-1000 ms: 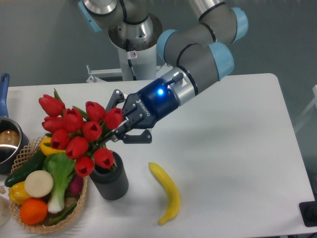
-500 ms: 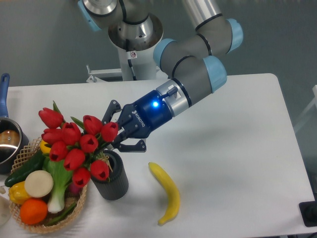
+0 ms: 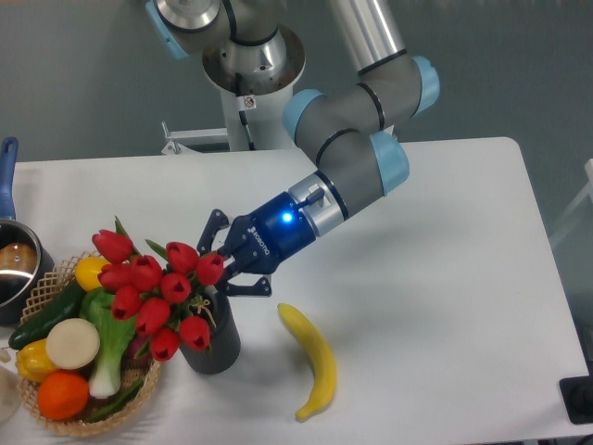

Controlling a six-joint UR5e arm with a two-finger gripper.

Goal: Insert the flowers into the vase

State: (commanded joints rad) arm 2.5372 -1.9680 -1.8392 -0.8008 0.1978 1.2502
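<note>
The flowers (image 3: 159, 287), a tied bunch of red tulips, lean to the left with their stem ends down in the mouth of the vase (image 3: 215, 345). The vase is a short dark grey cylinder standing near the table's front left. My gripper (image 3: 220, 269) reaches in from the right, just above the vase's rim, and is shut on the flowers' stems right behind the blooms. The blooms hide most of the vase's opening and overhang the basket.
A woven basket (image 3: 56, 422) of vegetables sits directly left of the vase. A yellow banana (image 3: 313, 360) lies to the vase's right. A pot (image 3: 14, 264) with a blue handle stands at the left edge. The arm's base (image 3: 246, 74) is at the back.
The gripper has moved down and slightly right with the flowers, lowering the stems into the vase. The blooms now sit lower, over the basket's edge.
</note>
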